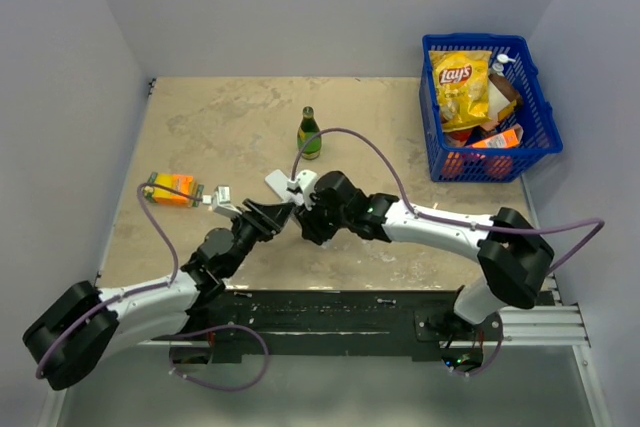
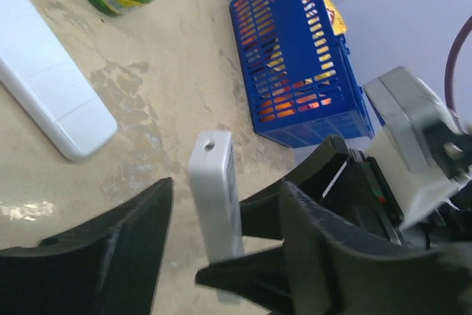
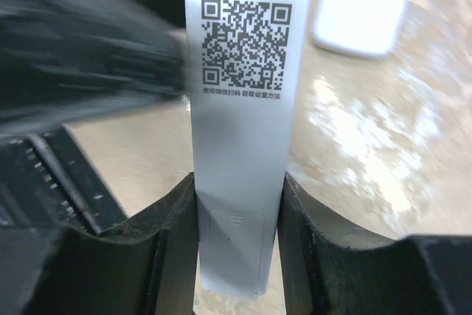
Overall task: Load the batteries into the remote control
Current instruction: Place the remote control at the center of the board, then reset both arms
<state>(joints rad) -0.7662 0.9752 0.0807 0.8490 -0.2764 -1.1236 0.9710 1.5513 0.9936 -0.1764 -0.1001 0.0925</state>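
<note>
At the near edge of the table (image 1: 200,127) the two arm bases sit at 7 and 5 o'clock in the overhead view, and both arms reach inward until their tools meet just short of the middle.

The right gripper (image 3: 237,182) is clamped on the remote control (image 3: 240,108). Its two dark fingers press the long sides of the white bar at the end that carries the battery door, whose outline lies between them. The back of the remote, printed with a QR code, faces the right wrist camera, and the free end points to 12 o'clock in that view.

The left gripper (image 2: 228,189) is spread wide, one finger to either side of the remote's free end. A clear gap shows at the 9 o'clock side. Whether the other finger touches the bar I cannot tell.

Just beyond the grippers a second white bar (image 2: 51,105) lies flat on the table, apart from the held remote.

Farther out, at 12 o'clock from the grippers in the overhead view, a green bottle (image 1: 310,135) stands upright. At 9 o'clock an orange box (image 1: 172,189) lies near the left edge. At 2 o'clock, in the far right corner, a blue basket (image 1: 540,112) holds a yellow Lay's chip bag (image 1: 460,82) and other packets.
</note>
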